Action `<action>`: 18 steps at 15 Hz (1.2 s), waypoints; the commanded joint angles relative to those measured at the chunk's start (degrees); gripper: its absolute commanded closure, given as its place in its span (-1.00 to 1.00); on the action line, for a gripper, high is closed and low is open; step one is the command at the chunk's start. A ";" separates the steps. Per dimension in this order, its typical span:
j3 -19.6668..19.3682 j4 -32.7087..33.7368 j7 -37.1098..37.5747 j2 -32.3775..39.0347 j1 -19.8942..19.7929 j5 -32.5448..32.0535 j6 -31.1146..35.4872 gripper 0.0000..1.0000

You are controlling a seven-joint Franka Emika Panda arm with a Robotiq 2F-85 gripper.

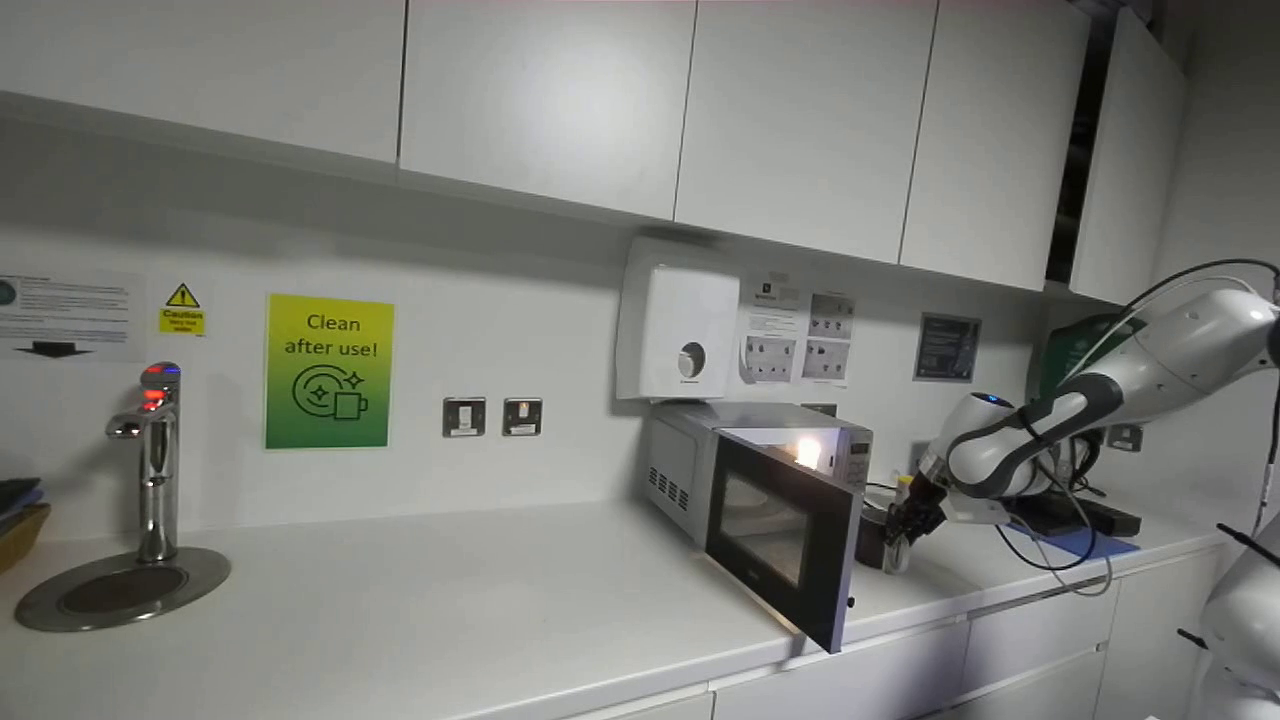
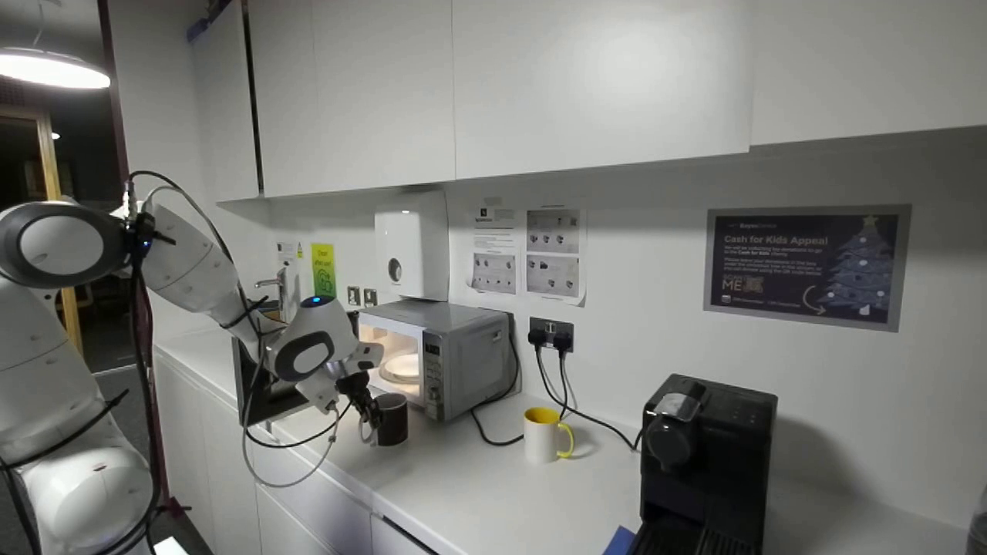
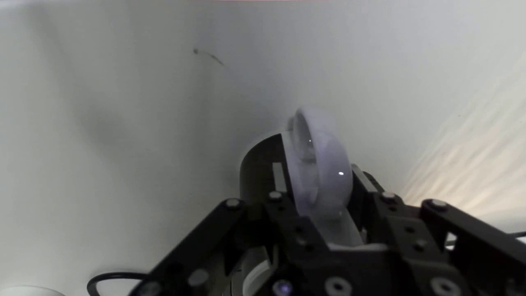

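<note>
Pincer [image 3: 321,176]: its two fingers [image 3: 279,177] stand one to each side of the mug handle [image 3: 331,164] — whether both press on it I cannot tell.
Dark mug [image 2: 392,420]: upright on the table [image 2: 493,493], just beside the front of the microwave [image 2: 470,354], its handle on the side away from the wall.
Closing well: best done slowly, I judge, with the loop midway between the fingers so that both sides meet it together and the mug is not nudged or twisted.
Squeeze: firm but measured; the glossy surface looks likely to slip, and an uneven pinch could tip the mug.
Handle shape: a pale, smooth, curved band with bright glints, probably glazed ceramic.
Mug body: round-sided and dark, with a pale strip where the handle joins.
Table top: white and smooth — a sideways push might make the mug slide.
Microwave make: silver-grey, boxy, its door [image 1: 832,560] swung open, dark around a glass pane; a round plate [image 2: 401,368] sits in the lit inside.
Yellow-and-white mug [image 2: 541,439]: cylindrical, yellow within and on its handle, between microwave and coffee machine [image 2: 709,455].
</note>
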 commanded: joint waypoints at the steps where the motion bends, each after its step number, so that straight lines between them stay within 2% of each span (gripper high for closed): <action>1: -0.62 1.15 -0.40 1.64 0.79 1.36 1.55 0.76; 2: -0.62 1.24 -0.39 1.72 0.80 1.44 1.47 0.94; 3: -0.62 1.31 -0.37 1.83 0.76 1.46 1.47 1.00; 5: -0.54 1.47 -0.21 1.89 0.70 1.37 1.12 0.90; 10: 0.23 2.07 0.53 1.49 0.90 0.95 0.47 0.90; 18: 3.55 3.41 1.07 0.93 4.61 0.29 -0.27 0.90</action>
